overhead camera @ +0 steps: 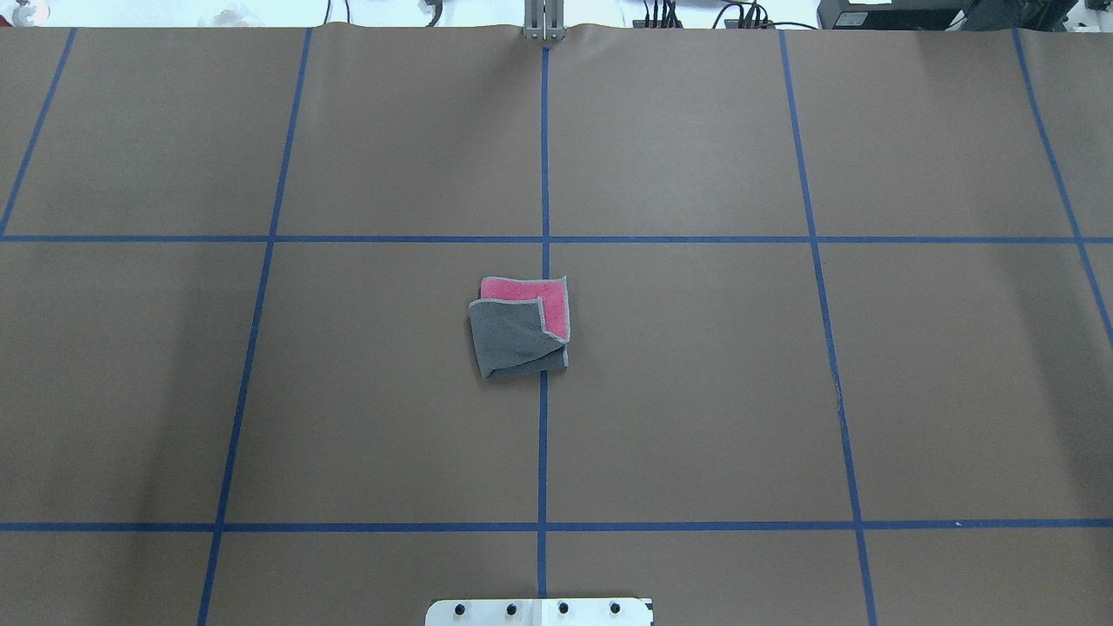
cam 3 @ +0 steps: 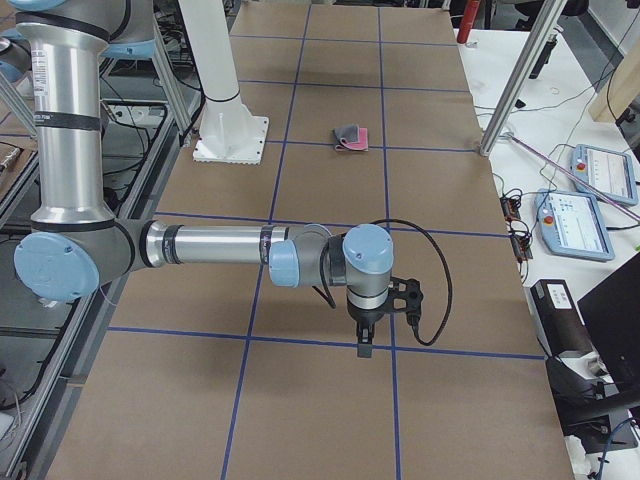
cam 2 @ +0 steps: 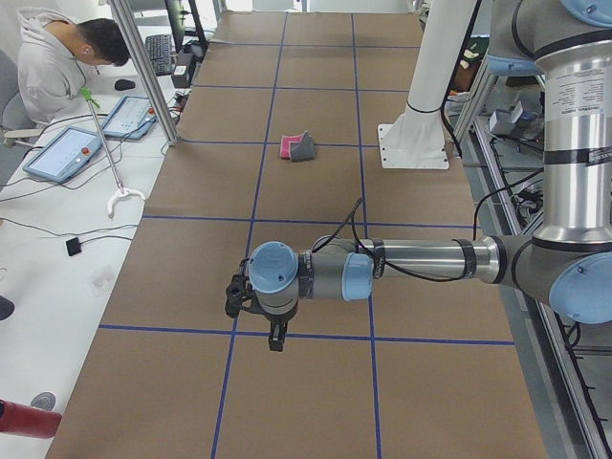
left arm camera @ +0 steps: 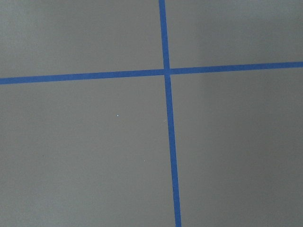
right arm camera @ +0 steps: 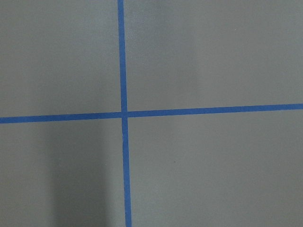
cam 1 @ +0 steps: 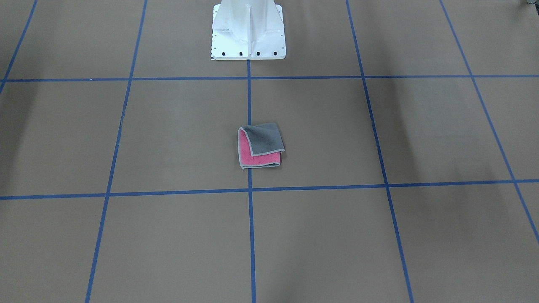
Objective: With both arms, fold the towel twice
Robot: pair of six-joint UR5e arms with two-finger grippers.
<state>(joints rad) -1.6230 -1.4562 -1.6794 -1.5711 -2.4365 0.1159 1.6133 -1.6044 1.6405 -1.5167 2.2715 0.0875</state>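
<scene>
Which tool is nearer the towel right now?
Left, probably: the towel lies mostly left of the centre line. The left tool and the right tool both hang far off, toward opposite ends.

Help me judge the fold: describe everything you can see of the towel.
The towel lies folded into a small, uneven square on the brown table, across the centre blue line. It looks like terry cloth with light grey edging. A dark grey layer lies on top; pink shows along two edges. Only the table touches it.
</scene>
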